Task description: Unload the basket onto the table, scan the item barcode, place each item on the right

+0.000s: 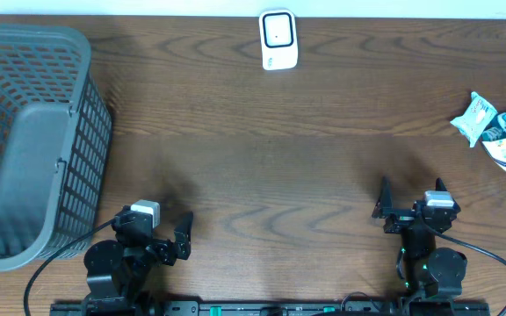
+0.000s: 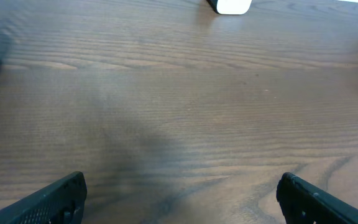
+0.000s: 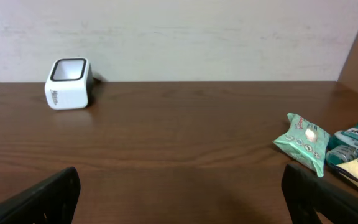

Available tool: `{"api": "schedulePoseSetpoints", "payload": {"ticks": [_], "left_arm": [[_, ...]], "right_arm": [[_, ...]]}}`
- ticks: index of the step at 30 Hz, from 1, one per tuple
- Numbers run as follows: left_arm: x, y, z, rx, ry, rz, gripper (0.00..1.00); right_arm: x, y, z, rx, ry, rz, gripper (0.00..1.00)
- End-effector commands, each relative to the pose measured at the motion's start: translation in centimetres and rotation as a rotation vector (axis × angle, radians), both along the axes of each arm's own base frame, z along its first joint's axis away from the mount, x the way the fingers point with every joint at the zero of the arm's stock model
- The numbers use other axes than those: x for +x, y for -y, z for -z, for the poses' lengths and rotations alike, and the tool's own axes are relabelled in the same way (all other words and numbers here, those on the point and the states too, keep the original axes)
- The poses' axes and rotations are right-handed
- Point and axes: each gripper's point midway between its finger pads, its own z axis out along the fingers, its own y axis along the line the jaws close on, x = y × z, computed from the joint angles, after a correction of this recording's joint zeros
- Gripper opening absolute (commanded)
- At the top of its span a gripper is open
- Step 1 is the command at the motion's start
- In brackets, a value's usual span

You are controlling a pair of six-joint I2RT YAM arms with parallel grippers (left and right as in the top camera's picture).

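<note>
The left pincer [image 2: 179,196] and right pincer [image 3: 180,193] are held wide open. A small white box scanner [image 1: 278,39] is set far back on the brown wooden bench [image 1: 262,158].

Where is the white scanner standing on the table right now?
In the overhead view the white scanner sits at the far edge of the table, near the middle, with the basket far left and the packets far right.
</note>
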Motion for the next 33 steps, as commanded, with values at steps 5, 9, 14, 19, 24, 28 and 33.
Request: {"api": "schedulePoseSetpoints", "payload": {"ticks": [5,9,14,19,24,28,33], "left_arm": [[0.0,0.1,-0.3,0.01,0.015,0.012,0.98],[0.1,-0.9,0.0,0.039,0.006,-0.043,0.98],[0.3,-1.6,0.1,0.059,0.004,-0.081,0.98],[0.5,-0.1,-1.4,0.013,0.064,-0.004,0.98],[1.8,1.0,-6.0,0.021,0.273,0.048,0.98],[2.5,0.6,-9.4,0.04,0.419,0.003,0.98],[2.8,-0.2,-11.2,0.047,0.494,-0.051,0.98]], "right_arm": [[0.0,0.0,0.0,-0.012,0.001,0.002,0.99],[0.0,0.0,0.0,-0.012,0.001,0.002,0.99],[0.0,0.0,0.0,-0.012,0.001,0.002,0.99],[0.0,0.0,0.0,-0.012,0.001,0.002,0.99],[0.0,0.0,0.0,-0.012,0.001,0.002,0.99],[0.0,0.0,0.0,-0.012,0.001,0.002,0.99],[0.0,0.0,0.0,-0.012,0.001,0.002,0.99]]}}
